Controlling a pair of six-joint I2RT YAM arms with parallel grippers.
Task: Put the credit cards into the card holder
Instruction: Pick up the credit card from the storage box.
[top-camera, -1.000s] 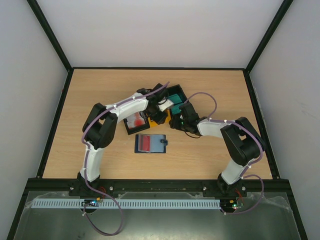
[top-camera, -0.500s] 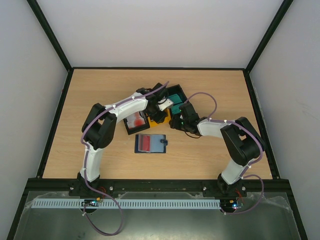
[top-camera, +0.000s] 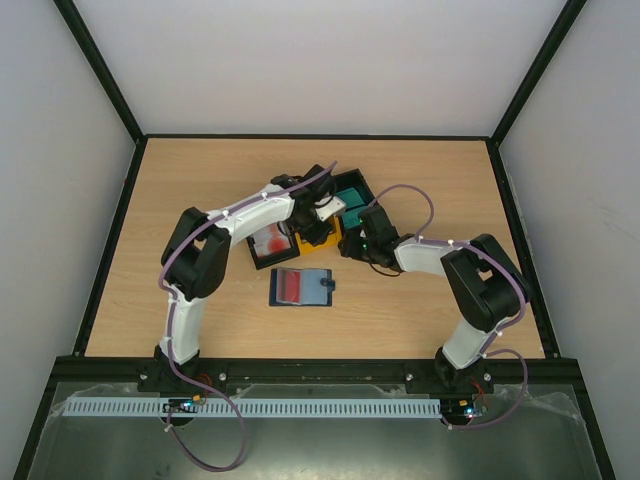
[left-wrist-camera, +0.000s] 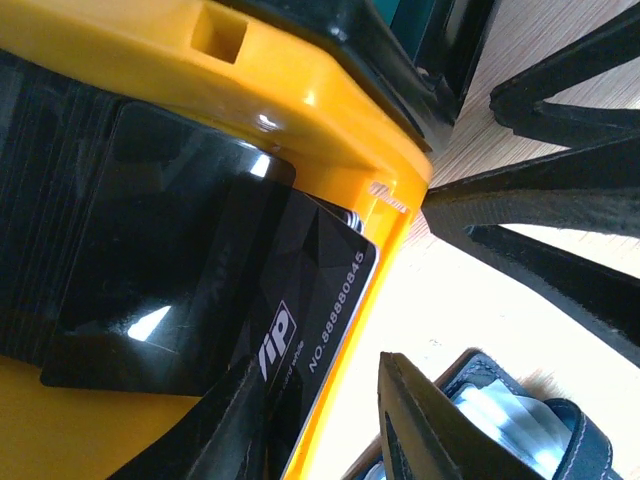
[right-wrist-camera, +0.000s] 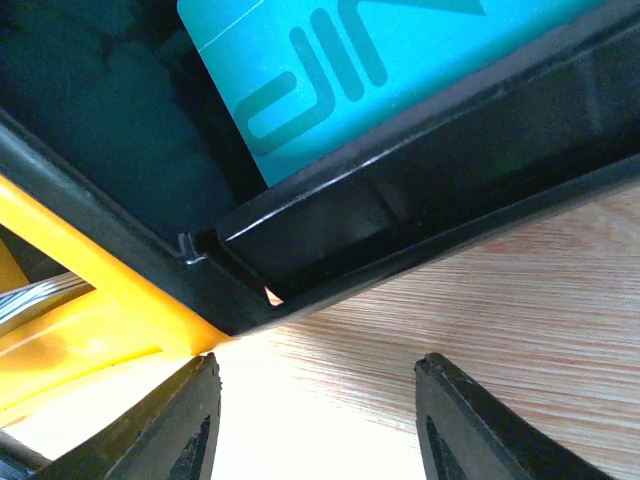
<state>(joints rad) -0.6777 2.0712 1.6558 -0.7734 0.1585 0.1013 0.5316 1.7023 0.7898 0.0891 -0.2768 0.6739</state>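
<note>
Left gripper (left-wrist-camera: 320, 365) sits at the yellow bin (left-wrist-camera: 330, 110), jaws apart, straddling its rim. The top black card (left-wrist-camera: 300, 290) is tipped up over that rim with its lower end against one finger. I can't tell from this angle whether there's real contact. Right gripper (right-wrist-camera: 318, 365) is half open and empty over the table (right-wrist-camera: 480, 300), just beside the black bin (right-wrist-camera: 420, 210) with the teal card (right-wrist-camera: 380, 60). Card holder (top-camera: 300, 287) lies open on the table, near the bins on the arms' side, red showing on its left half.
</note>
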